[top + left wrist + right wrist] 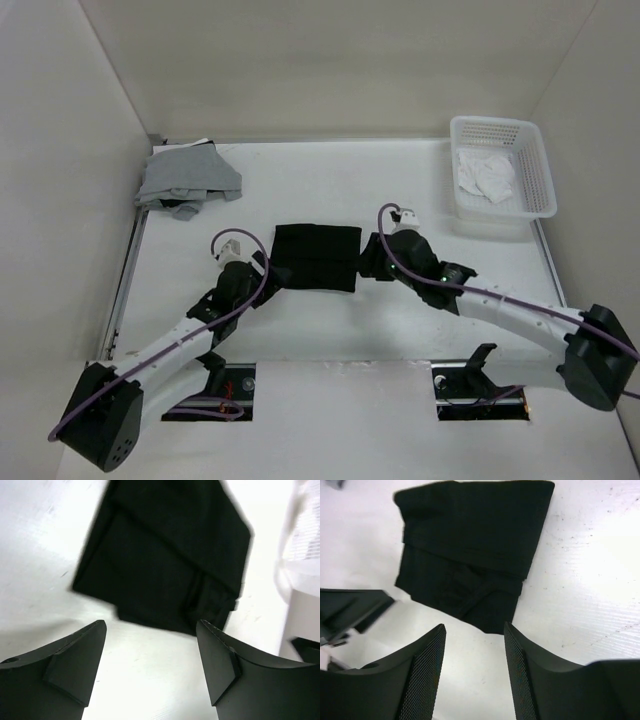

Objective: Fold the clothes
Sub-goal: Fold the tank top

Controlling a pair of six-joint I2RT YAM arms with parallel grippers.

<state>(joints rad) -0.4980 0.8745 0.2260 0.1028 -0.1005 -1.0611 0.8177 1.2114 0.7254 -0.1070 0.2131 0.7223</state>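
Our left gripper (150, 630) and right gripper (474, 630) both stand wide apart with nothing between the fingers. They flank the plain black fabric garment (317, 256) at nine and three o'clock. It lies in the middle of the white table (300, 190) as a compact rectangle, its layers stacked and its edges slightly uneven, so we judge it folded. The grey garments (188, 175) at ten o'clock are already folded and stacked; left to fold is the white cloth (485, 175) in the white plastic basket (541, 180) at two.

Overhead view from behind, wrist cameras close (sharing black garment (316, 257))
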